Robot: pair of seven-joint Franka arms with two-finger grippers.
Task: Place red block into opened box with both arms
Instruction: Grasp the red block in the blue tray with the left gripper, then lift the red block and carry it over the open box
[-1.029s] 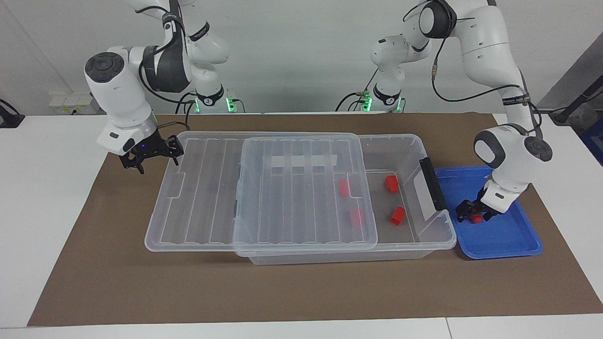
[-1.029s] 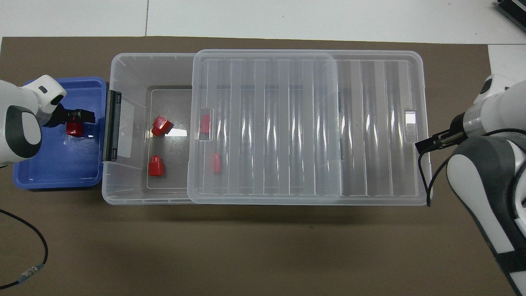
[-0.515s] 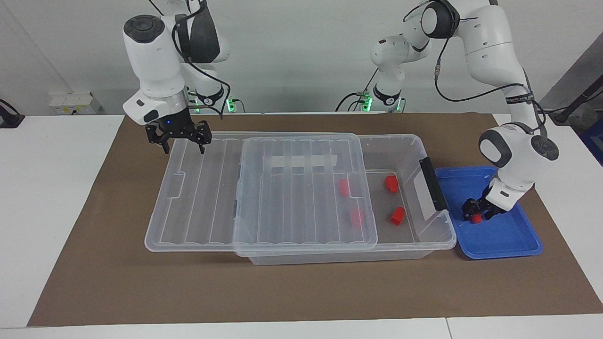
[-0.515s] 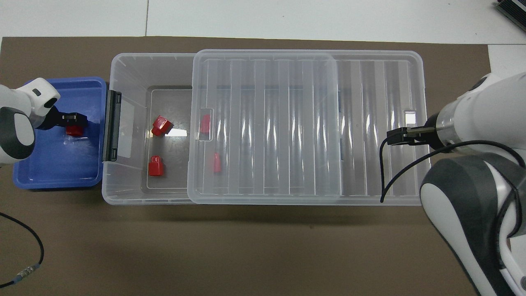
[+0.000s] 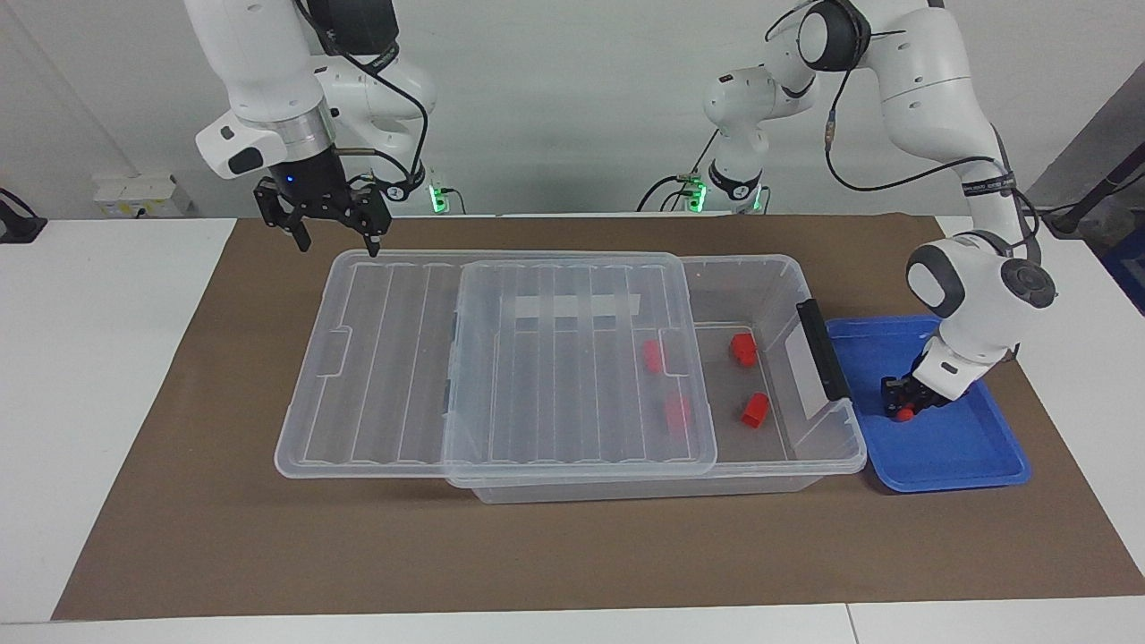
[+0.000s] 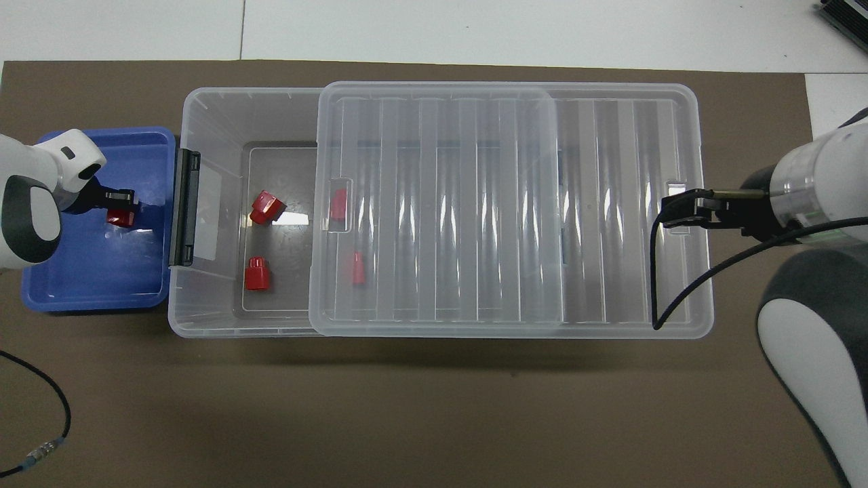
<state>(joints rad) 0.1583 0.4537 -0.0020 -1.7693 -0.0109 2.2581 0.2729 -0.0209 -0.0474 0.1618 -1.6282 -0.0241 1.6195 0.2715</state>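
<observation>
I had the brown mat (image 5: 179, 537) covering most of the worktop, and the box (image 5: 769, 268) sat along its middle. Its lid (image 5: 555, 358) was slid toward the right arm's end, so the end by the black clip (image 5: 823, 349) stood open. Four spare red blocks (image 6: 257, 273) lay on the box floor near that open end, two in the uncovered part and two under the lid's edge. The blue tray (image 5: 966, 456) sat on the mat just beside the clip end of the box, at the left arm's end of the worktop.

My right gripper (image 5: 333, 231) hung in the air over the lid at the right arm's end, about midway across its width, with its fingers spread apart and nothing between them.

My left gripper (image 5: 905, 404) was down inside the blue tray, near the tray wall beside the box, its fingers clenched on the red block (image 6: 122, 217). Whether the block rested on the tray floor I could not tell.
</observation>
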